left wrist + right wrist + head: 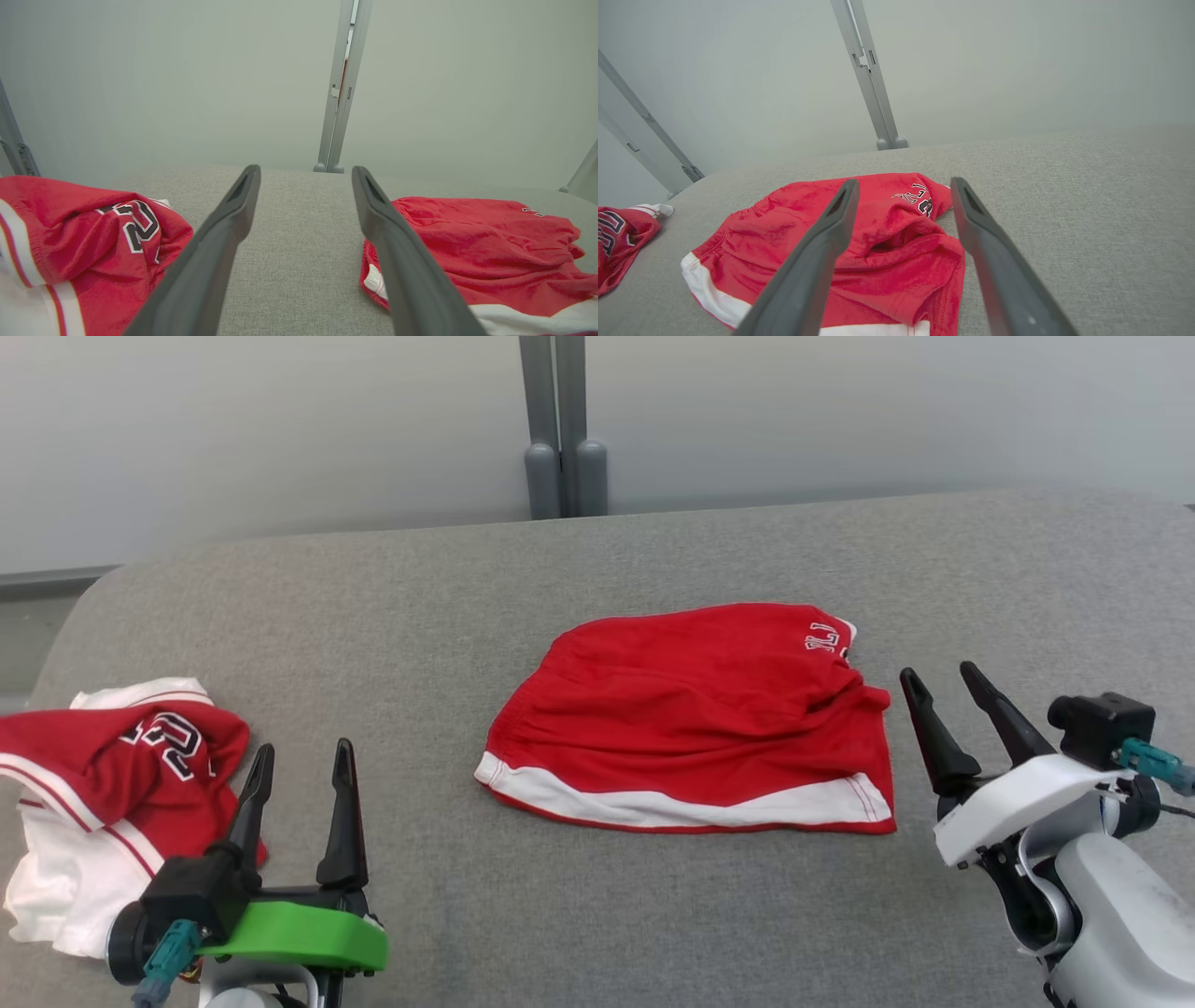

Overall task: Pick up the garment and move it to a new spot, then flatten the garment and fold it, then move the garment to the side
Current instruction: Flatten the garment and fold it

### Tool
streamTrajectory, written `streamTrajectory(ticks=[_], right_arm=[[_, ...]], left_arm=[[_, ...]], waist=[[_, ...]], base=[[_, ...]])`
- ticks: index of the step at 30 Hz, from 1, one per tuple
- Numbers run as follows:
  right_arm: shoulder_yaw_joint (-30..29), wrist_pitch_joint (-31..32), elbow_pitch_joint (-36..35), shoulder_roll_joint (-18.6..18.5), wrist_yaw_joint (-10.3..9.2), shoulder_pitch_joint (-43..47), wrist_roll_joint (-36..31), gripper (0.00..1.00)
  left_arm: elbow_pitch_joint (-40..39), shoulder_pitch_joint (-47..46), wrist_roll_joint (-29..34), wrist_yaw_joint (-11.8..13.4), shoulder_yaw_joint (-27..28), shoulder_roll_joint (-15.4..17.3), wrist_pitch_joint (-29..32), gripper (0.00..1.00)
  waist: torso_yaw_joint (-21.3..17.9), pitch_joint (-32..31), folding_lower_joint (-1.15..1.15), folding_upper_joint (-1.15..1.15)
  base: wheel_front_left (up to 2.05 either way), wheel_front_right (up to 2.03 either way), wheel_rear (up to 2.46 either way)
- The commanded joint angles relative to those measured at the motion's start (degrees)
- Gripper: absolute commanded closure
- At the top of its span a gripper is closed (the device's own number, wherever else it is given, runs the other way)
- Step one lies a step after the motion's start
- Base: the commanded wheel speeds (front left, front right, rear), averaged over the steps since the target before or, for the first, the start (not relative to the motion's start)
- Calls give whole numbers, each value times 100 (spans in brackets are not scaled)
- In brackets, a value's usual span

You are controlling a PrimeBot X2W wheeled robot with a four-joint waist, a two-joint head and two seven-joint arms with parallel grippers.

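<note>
The garment (691, 719) is a pair of red shorts with a white hem band, lying folded in the middle of the grey padded surface (597, 569); it also shows in the left wrist view (486, 252) and the right wrist view (859, 242). My right gripper (941, 686) hovers just right of its right edge, open, nothing between its fingers. In the right wrist view the shorts' rumpled right side shows beyond and between the two fingers. My left gripper (301, 756) stands open at the lower left, well apart from the shorts.
A crumpled red and white jersey (112, 784) with a black number lies at the left edge beside my left gripper, also in the left wrist view (79, 242). A grey post (560, 429) rises behind the surface against a pale wall.
</note>
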Motion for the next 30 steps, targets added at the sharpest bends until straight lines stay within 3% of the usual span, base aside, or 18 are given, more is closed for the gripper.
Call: streamTrajectory(ticks=[1,13,30], right_arm=[[-150,-94,-185,72,1,225,-111,0],[-1205,-184,-1476,700,1,1593,-847,0],[-1070,-185,-1462,717,1,1594,-1087,0]], left_arm=[[-33,99,56,-34,61,-27,-2,0],[8,348,296,-285,306,-344,-2,0],[164,296,540,-551,455,-568,-2,0]], waist=[[-243,-218,0,0],[-452,-224,0,0],[-396,-197,0,0]], base=[[0,0,0],[0,0,0],[0,0,0]])
